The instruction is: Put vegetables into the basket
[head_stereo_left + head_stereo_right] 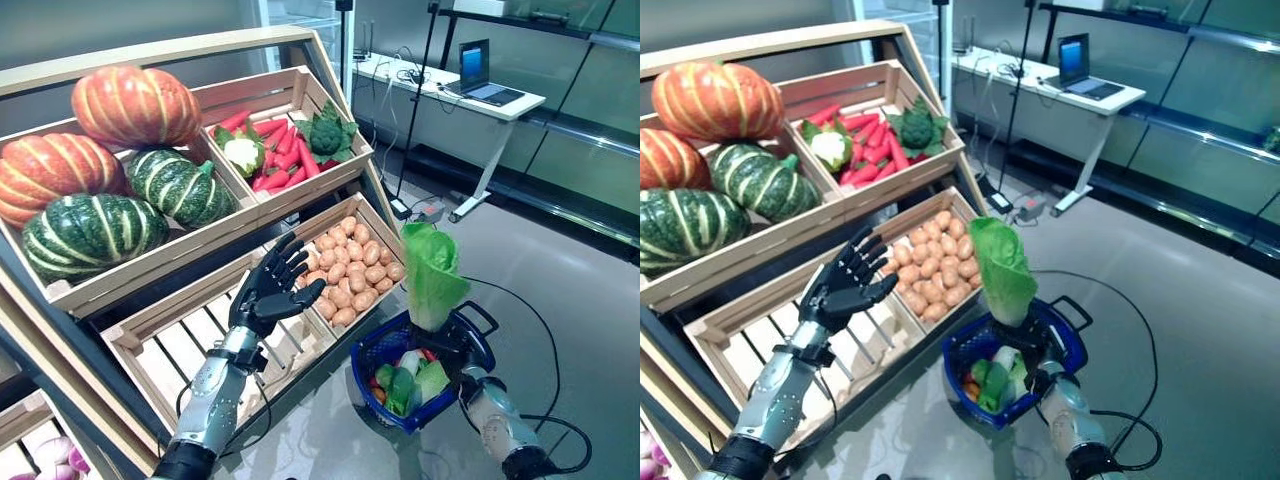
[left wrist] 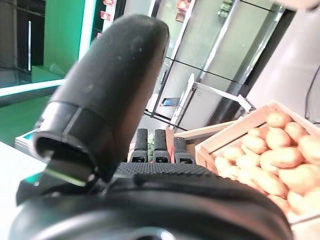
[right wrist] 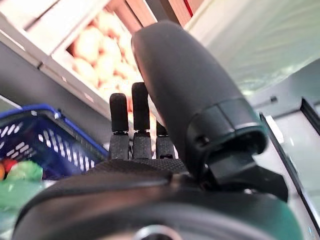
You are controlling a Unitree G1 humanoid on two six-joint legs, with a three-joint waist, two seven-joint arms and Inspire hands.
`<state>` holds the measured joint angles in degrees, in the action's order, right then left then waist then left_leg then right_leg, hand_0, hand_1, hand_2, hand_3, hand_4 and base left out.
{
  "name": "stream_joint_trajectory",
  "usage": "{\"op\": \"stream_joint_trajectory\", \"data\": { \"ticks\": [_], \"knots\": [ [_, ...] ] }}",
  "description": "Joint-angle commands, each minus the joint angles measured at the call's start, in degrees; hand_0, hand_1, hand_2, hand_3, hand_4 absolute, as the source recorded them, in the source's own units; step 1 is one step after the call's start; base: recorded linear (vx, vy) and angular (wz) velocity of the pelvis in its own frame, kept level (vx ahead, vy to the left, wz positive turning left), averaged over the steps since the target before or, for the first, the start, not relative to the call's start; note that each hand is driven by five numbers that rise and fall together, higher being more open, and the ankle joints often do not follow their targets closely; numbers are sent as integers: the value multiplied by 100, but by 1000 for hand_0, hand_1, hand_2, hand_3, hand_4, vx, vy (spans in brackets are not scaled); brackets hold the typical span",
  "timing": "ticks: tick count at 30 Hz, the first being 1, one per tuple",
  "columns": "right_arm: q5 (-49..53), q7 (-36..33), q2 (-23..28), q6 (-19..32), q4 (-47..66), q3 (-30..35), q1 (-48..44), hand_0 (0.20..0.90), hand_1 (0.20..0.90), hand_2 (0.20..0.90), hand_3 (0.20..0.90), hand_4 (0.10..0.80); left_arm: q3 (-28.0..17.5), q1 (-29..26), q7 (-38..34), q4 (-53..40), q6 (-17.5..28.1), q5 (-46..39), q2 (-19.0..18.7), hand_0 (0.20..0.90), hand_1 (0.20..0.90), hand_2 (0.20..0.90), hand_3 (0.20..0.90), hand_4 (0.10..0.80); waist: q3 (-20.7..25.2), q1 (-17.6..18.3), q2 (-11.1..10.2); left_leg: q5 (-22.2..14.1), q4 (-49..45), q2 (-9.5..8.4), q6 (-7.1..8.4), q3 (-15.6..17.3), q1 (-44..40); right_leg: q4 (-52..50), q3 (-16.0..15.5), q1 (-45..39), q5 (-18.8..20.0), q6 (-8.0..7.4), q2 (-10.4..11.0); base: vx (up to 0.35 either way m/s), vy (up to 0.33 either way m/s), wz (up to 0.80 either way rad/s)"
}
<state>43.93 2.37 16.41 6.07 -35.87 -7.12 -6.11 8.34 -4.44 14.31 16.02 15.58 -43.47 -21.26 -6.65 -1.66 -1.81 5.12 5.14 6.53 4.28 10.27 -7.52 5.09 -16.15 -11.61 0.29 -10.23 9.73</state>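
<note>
Blue basket [image 1: 385, 352] on grey floor [image 1: 560, 280], beside wooden shelf [image 1: 150, 300].

Right hand [image 1: 462, 352] mostly hidden behind lettuce [image 1: 433, 272] and basket [image 1: 384, 351]; lower vegetables in basket indistinct.

1. Floor [image 1: 560, 260]: smooth grey surface with a soft sheen; light reflects from it in pale patches.
2. White desk [image 1: 470, 100]: stands at the far side on angled white legs, cables lying on its top.
3. Laptop [image 1: 480, 75]: open on the desk, screen lit.
4. Dark pole [image 1: 420, 90]: thin, upright, standing in front of the desk.
5. Power strip [image 1: 425, 210]: on the floor near the pole's foot.
6. Long dark shelves [image 1: 590, 130]: run along the far right wall.
</note>
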Motion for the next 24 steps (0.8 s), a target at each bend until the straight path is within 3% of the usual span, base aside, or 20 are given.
{"op": "stream_joint_trajectory", "data": {
  "ticks": [1,8,14,21,24],
  "knots": [
    [410,455,260,666,365,437,-517,300,300,300,300,400,-284,-392,156,-98,579,241,-132,900,900,900,900,800,214,-17,49,-616,-14,-1,-141,120,-321,-9,31,111,231,478,-180,31,-8,-5],
    [779,492,260,451,-81,738,-474,300,300,300,300,400,-329,-243,8,81,546,733,-184,900,900,900,900,800,195,-6,44,-623,-14,13,-148,220,-352,-9,69,135,245,487,-218,23,-5,-11],
    [1077,452,158,142,-685,923,-485,300,300,300,300,400,-363,48,-158,233,540,630,-166,900,900,900,900,800,34,-58,42,-537,-139,4,-155,419,-419,-22,74,104,286,548,-197,35,4,-9],
    [1924,254,220,212,-1544,1124,-1013,300,300,300,300,400,-68,-231,-439,388,684,609,-211,900,900,900,900,800,-471,-206,127,-759,-972,11,-225,202,208,-898,18,608,36,581,-23,-88,-26,-3],
    [1907,-117,333,366,-1803,1094,-1739,300,300,300,300,400,224,-648,-672,455,807,469,-222,900,900,900,900,800,-837,-229,216,-945,-1652,30,-206,41,794,-1402,-34,1059,-123,628,108,-268,-23,1]
  ]
}}
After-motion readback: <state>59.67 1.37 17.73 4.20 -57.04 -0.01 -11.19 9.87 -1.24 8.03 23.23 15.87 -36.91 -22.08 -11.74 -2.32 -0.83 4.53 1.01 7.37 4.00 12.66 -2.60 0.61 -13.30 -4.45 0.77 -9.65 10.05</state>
